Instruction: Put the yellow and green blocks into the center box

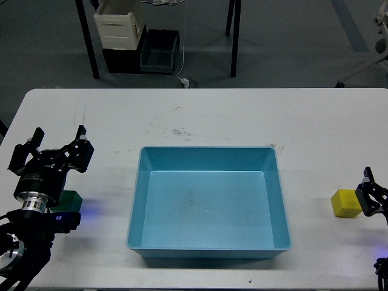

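Note:
The center box [206, 149], a light-blue tray, sits mid-table with nothing inside. The green block [73, 198] lies on the table left of the box, partly hidden behind my left arm. My left gripper [59, 138] is open, its two fingers spread wide just beyond the green block and holding nothing. The yellow block [345, 203] rests on the table to the right of the box. My right gripper [373, 194] is at the right edge of the view, right beside the yellow block. Only part of it shows, so its state is unclear.
The white table [200, 112] reaches across the view. On the floor beyond its far edge stand a cream bin [118, 25] and a dark crate [159, 51], between black table legs [88, 42].

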Robot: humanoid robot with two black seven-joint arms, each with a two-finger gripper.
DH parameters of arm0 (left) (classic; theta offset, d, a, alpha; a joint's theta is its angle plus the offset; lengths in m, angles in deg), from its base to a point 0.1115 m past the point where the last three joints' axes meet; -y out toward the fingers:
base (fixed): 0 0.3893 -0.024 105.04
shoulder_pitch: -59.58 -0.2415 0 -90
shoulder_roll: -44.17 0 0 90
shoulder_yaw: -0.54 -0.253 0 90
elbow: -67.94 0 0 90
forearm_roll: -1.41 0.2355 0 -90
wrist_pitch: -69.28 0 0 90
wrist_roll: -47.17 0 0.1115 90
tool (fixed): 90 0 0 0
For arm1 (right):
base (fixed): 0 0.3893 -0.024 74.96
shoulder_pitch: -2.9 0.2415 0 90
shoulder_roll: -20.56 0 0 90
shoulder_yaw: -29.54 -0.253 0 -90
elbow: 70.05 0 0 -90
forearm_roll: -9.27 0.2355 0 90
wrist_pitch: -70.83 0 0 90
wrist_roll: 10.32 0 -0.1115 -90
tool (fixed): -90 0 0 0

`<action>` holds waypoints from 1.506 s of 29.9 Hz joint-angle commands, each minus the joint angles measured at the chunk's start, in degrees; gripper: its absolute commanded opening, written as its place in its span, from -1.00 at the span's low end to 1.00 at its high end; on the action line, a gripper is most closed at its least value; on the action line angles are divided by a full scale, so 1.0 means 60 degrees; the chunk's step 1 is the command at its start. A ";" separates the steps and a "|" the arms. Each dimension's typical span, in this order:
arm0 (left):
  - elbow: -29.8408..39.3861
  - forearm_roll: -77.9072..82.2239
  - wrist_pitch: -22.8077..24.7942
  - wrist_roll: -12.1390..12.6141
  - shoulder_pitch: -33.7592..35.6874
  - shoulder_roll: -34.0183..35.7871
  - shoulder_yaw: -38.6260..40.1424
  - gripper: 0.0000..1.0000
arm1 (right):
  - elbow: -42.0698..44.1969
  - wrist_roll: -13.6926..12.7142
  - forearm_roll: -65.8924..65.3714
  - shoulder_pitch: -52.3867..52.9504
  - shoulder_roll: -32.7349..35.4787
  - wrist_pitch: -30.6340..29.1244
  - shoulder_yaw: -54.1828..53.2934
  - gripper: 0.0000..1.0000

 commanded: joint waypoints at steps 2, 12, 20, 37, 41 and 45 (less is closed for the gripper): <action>-0.0001 0.0000 -0.0037 -0.0008 -0.0001 -0.0003 0.0000 1.00 | -0.0001 -0.0010 -0.0097 0.0068 -0.0001 -0.0014 -0.0041 1.00; -0.0001 0.0000 -0.0066 -0.0008 -0.0001 -0.0003 0.0015 1.00 | 0.0774 0.0005 -0.5055 0.1413 0.2003 0.0146 -0.0641 1.00; -0.0001 0.0000 -0.0096 -0.0022 0.0029 -0.0003 0.0059 1.00 | 0.1536 -0.0025 -1.0138 0.3420 0.5194 0.0616 -0.0468 1.00; -0.0089 0.0000 -0.0169 -0.0022 0.0043 -0.0076 0.0117 1.00 | 0.3368 0.4540 -1.7584 0.8794 1.0119 0.0499 0.7717 1.00; -0.0103 0.0000 -0.0169 -0.0022 0.0043 -0.0076 0.0132 1.00 | 0.3354 0.4540 -1.9837 1.0392 1.0326 0.0499 0.9797 1.00; -0.0118 0.0000 -0.0198 -0.0022 0.0043 -0.0076 0.0088 1.00 | 0.3310 0.4540 -2.1320 1.1491 1.0341 0.0499 1.1220 1.00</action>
